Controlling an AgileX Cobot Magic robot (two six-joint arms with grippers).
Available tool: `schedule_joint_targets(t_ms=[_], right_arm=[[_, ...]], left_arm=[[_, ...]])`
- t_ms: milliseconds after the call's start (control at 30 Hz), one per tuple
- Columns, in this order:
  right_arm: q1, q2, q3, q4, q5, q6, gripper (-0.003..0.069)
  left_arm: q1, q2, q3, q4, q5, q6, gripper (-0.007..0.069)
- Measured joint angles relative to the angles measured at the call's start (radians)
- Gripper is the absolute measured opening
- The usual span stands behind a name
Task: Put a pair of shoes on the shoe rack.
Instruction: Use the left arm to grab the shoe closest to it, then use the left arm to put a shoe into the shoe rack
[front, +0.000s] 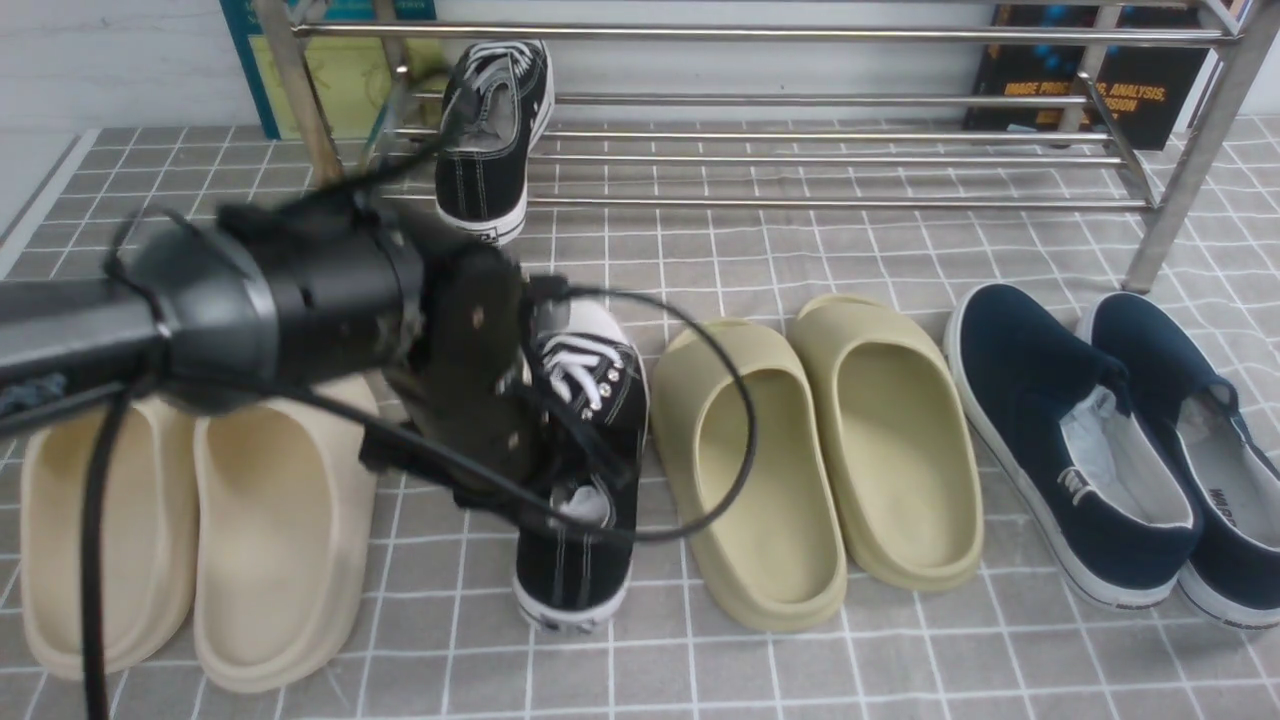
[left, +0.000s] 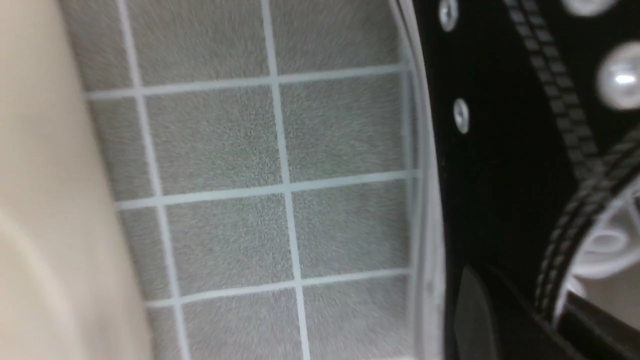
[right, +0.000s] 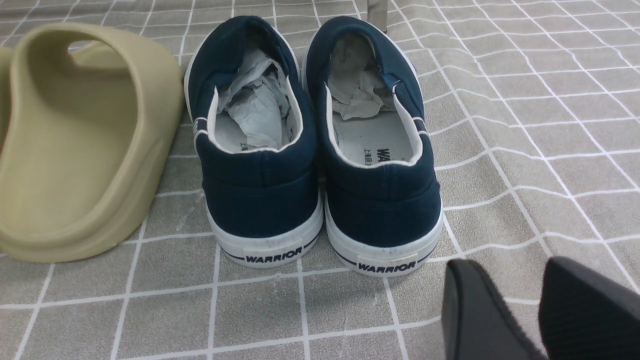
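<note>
One black sneaker (front: 495, 130) with white laces rests on the low bars of the silver shoe rack (front: 760, 33), at its left end, heel toward me. The other black sneaker (front: 585, 480) stands on the grey checked mat between the beige and olive slides. My left gripper (front: 560, 475) comes down onto this sneaker from the left. In the left wrist view its fingers (left: 475, 310) straddle the sneaker's black side wall (left: 500, 175), one outside and one inside, shut on it. My right gripper (right: 520, 300) hovers open over bare mat on the near side of the navy slip-ons, holding nothing.
A beige pair of slides (front: 200, 520) lies left of the floor sneaker, and an olive pair (front: 820, 450) lies to its right. Navy slip-ons (front: 1090, 440) lie at the far right near the rack's right leg (front: 1190, 170). Books (front: 1090, 80) lean behind the rack.
</note>
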Motion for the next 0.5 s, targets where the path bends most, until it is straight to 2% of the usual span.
schedule_joint_targets(t_ms=[167, 267, 500], right_arm=[[0.000, 0.000, 0.000, 0.000, 0.000, 0.000, 0.0239], [0.000, 0.000, 0.000, 0.000, 0.000, 0.000, 0.0239], [0.000, 0.000, 0.000, 0.000, 0.000, 0.000, 0.0239]], left_arm=[[0.034, -0.026, -0.178, -0.032, 0.121, 0.058, -0.0013], [0.074, -0.028, -0.261, -0.095, 0.115, 0.118, -0.0013], [0.182, 0.048, -0.360, -0.214, 0.052, 0.164, -0.0013]])
